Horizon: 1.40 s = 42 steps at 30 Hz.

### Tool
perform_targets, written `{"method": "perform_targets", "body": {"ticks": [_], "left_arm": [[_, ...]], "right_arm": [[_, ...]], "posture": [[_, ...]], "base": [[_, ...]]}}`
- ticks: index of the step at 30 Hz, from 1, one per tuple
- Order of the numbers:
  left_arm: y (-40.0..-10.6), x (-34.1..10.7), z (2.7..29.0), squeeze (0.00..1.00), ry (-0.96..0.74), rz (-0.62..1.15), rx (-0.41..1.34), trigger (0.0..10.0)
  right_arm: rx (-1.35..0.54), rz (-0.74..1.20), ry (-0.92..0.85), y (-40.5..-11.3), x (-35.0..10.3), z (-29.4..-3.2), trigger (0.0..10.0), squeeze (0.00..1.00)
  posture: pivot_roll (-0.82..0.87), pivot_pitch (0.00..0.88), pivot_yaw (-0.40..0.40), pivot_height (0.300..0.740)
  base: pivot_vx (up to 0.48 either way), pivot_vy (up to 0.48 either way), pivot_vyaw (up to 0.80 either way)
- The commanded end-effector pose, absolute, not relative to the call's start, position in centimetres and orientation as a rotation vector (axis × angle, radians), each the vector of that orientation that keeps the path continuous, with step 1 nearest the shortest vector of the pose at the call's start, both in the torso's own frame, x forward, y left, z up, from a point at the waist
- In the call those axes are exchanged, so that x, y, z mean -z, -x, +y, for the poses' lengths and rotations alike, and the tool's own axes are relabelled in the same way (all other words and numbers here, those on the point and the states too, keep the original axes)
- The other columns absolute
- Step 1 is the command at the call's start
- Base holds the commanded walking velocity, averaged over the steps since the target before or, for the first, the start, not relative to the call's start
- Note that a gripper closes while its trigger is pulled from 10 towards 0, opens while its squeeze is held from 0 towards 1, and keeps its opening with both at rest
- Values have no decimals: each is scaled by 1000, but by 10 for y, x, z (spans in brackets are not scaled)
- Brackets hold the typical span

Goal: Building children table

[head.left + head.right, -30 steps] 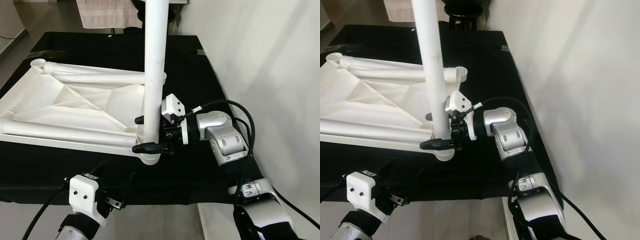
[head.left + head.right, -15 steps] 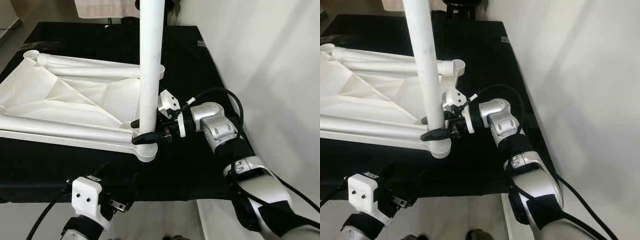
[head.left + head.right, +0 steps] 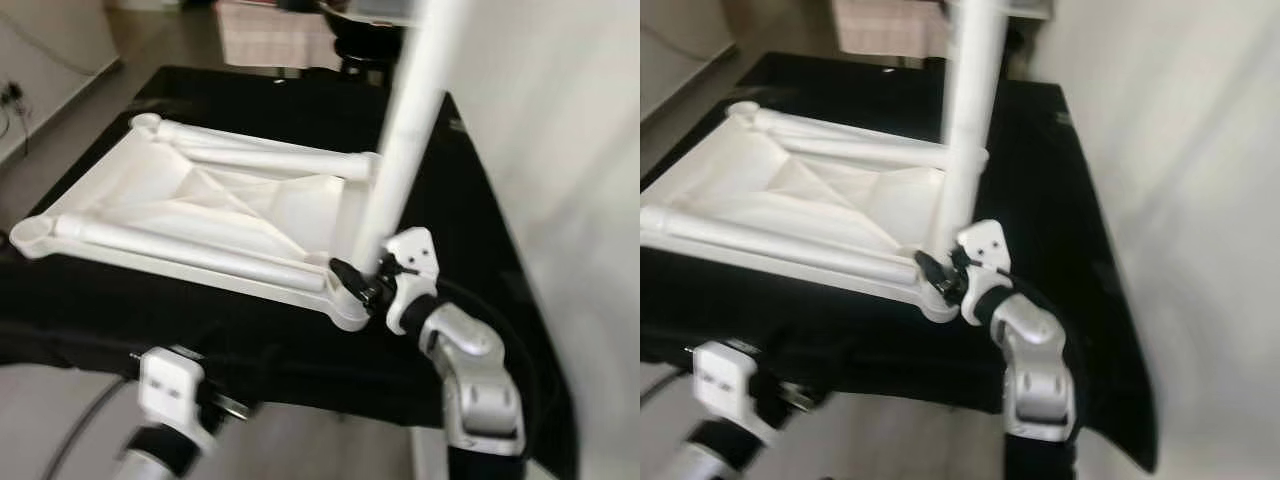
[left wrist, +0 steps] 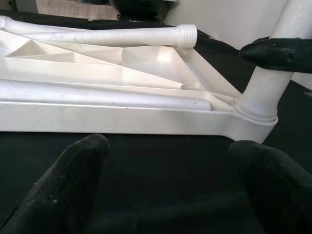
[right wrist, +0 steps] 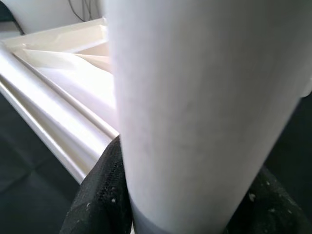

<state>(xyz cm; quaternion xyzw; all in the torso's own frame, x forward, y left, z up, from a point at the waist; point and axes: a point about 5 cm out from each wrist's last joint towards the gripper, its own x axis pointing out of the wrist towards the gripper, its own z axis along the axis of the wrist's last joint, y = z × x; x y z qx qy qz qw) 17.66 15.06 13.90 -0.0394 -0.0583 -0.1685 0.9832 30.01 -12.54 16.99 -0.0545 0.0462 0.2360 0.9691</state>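
Your right gripper [image 3: 362,283] stays clamped on the table leg [image 3: 405,145], which stands straight in the corner socket of the upturned tabletop [image 3: 190,215]. It probably is seated. Left gripper [image 4: 165,180] hangs open.

Both eye views are smeared with motion blur, edges soft throughout. Even daylight glares off the white tabletop [image 3: 200,205], while the black cloth [image 3: 480,240] swallows detail. Close up, the leg [image 5: 204,112] and fingers [image 4: 73,185] are out of focus.
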Motion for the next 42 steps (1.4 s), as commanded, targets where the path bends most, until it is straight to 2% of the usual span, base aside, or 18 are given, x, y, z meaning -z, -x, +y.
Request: {"method": "perform_targets", "body": {"ticks": [1,3,8,9,10,12,13,17,18,19,20,21,22,29,36,37,38,42], "left_arm": [[-176,-136,150,0,83,-101,361,10000],[-178,-135,152,0,74,-104,344,10000],[-178,-135,155,0,66,-110,315,10000],[-179,-135,155,0,65,-112,312,10000],[-179,-135,155,0,65,-114,311,10000],[-179,-135,155,0,66,-116,312,10000],[-179,-136,155,0,66,-118,314,10000],[-178,-136,153,0,70,-118,323,10000],[-178,-136,153,0,70,-118,323,10000],[-178,-136,152,0,72,-117,326,10000],[-177,-137,151,0,74,-117,329,10000],[-177,-137,151,0,74,-117,329,10000],[-175,-137,150,0,76,-116,331,10000],[-167,-140,146,0,81,-110,332,10000],[-159,-141,144,0,85,-97,332,10000],[-158,-141,143,0,86,-94,334,10000],[-157,-141,143,0,87,-92,335,10000],[-157,-141,143,0,88,-87,337,10000]], "right_arm": [[-256,259,158,-300,-137,-165,0,0],[-196,203,160,-322,-151,-170,0,0],[-182,203,169,-326,-163,-159,0,0],[-227,210,165,-324,-164,-149,10000,0],[-289,213,163,-322,-166,-139,10000,153],[-357,213,161,-321,-168,-129,10000,153],[-407,196,151,-324,-172,-124,10000,1000],[-747,63,132,-335,-195,-100,10000,1000],[-747,63,132,-335,-195,-100,10000,1000],[-892,16,148,-336,-203,-93,10000,1000],[-993,9,154,-337,-207,-91,10000,235],[-993,9,154,-337,-207,-91,10000,235],[-1087,-5,198,-340,-210,-90,10000,0],[-1346,73,312,-350,-208,-83,10000,0],[-1490,88,275,-357,-213,-72,10000,0],[-1519,95,275,-357,-213,-72,3098,0],[-1544,106,269,-358,-213,-73,0,0],[-1605,122,264,-359,-215,-76,0,0]], "posture": [[-81,121,-72,740],[-67,110,-72,740],[-52,106,-76,740],[-47,107,-81,740],[-45,108,-85,740],[-45,109,-85,740],[-44,113,-82,740],[-33,123,-84,740],[-33,123,-84,740],[-31,128,-83,740],[-26,133,-83,740],[-26,133,-83,740],[-17,140,-86,740],[20,174,-93,740],[40,196,-88,740],[46,202,-84,740],[46,202,-84,740],[43,199,-81,740]], "base": [[0,0,0],[0,0,0],[0,0,0],[0,0,0],[0,0,0],[0,0,0],[0,0,0],[0,0,0],[0,0,0],[0,0,0],[0,0,0],[0,0,0],[0,0,0],[0,0,0],[0,0,0],[0,0,0],[0,0,0],[0,0,0]]}}
